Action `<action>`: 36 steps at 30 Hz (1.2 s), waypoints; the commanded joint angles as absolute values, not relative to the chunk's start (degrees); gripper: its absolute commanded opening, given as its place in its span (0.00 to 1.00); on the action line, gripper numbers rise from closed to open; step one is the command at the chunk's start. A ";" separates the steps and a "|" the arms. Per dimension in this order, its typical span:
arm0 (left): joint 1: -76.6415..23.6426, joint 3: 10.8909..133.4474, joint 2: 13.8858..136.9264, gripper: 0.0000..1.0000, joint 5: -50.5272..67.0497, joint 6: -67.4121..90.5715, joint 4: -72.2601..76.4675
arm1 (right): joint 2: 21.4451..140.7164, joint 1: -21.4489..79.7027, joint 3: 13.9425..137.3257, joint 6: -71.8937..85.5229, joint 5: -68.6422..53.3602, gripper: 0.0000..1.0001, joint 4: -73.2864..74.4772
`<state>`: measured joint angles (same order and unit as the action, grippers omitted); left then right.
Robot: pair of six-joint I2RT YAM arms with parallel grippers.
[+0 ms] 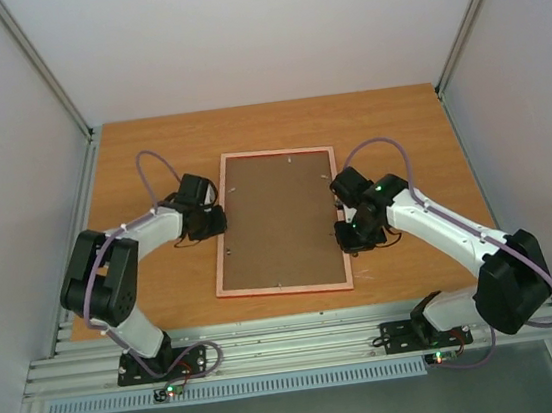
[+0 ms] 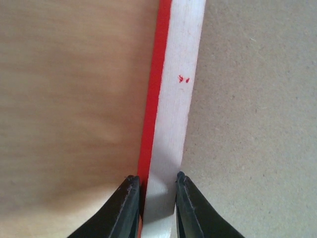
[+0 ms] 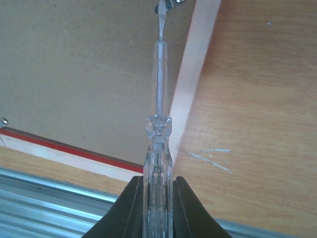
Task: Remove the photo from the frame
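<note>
Wooden table (image 1: 147,142) under face-down frame (image 1: 286,288), left rail pinched by left gripper (image 2: 156,177), right gripper (image 3: 157,181) clenching clear screwdriver (image 3: 159,89) pointed ahead at right-rail clip (image 3: 167,3).

The frame (image 1: 284,288) lies back-up at the centre of the table (image 1: 276,126), its brown backing board (image 1: 278,221) uncovered and reachable from above. The left gripper (image 1: 219,220) is clamped across the frame's left rail and blocks that side. The right gripper (image 1: 347,226) crowds the right rail, pinching a clear screwdriver (image 3: 158,94) whose tip meets a metal tab (image 3: 168,4) at the board's edge. Open tabletop runs past the frame's far edge and out along both sides to the white enclosure walls (image 1: 13,198). On the near side, only a narrow strip of table separates the frame from the aluminium rails (image 1: 293,343).
</note>
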<state>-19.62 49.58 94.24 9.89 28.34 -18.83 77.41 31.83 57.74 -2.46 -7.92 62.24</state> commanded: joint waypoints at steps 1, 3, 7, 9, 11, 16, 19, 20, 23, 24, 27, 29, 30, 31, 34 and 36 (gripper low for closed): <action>-18.42 58.14 97.39 0.23 3.16 25.80 -23.13 | 74.60 32.17 55.69 -3.26 -7.05 0.01 57.77; -18.38 61.05 98.89 0.24 1.30 24.47 -24.48 | 73.63 32.15 54.81 -3.42 -6.58 0.01 56.32; -18.38 66.20 101.38 0.27 -3.16 22.31 -28.54 | 71.74 32.13 52.58 -3.87 -5.17 0.01 51.91; -18.37 67.36 100.42 0.28 -2.82 22.50 -30.86 | 71.32 32.14 51.82 -4.08 -5.10 0.01 50.04; -18.38 66.13 97.31 0.36 -1.23 24.11 -31.97 | 70.93 32.17 51.36 -4.38 -5.14 0.01 48.20; -19.30 58.26 86.59 0.52 -0.18 30.85 -34.88 | 69.74 32.17 48.69 -6.02 -5.08 0.01 42.95; -21.36 52.43 79.28 0.58 -0.59 35.52 -37.07 | 68.92 32.16 46.82 -6.94 -4.03 0.01 39.91; -22.35 50.24 76.19 0.59 -1.10 37.03 -36.99 | 68.46 32.17 45.85 -7.21 -3.65 0.01 38.72; -25.50 43.70 67.51 0.64 -2.49 45.54 -36.78 | 66.63 32.04 43.45 -7.81 -3.05 0.01 34.88; -26.62 42.08 65.24 0.65 -3.30 47.97 -37.52 | 66.08 32.07 42.86 -7.78 -2.85 0.01 33.95; -29.60 38.59 59.50 0.67 -4.43 56.95 -40.19 | 63.80 32.07 41.03 -7.24 -1.92 0.01 31.19; -31.59 36.38 56.83 0.68 -5.45 62.21 -41.21 | 62.59 32.01 39.57 -6.79 -1.49 0.01 29.61; -32.56 35.20 55.79 0.69 -5.91 64.62 -41.34 | 62.16 32.04 38.95 -6.61 -1.49 0.01 28.98; -33.28 34.00 55.20 0.70 -6.16 67.27 -41.48 | 61.86 31.99 38.37 -6.35 -1.42 0.01 28.53; -35.10 31.31 54.08 0.71 -6.21 72.00 -41.36 | 61.18 31.99 36.67 -5.82 -1.63 0.01 26.98; -36.91 30.43 53.73 0.71 -6.83 75.09 -42.05 | 60.92 31.99 36.08 -5.48 -1.92 0.01 26.41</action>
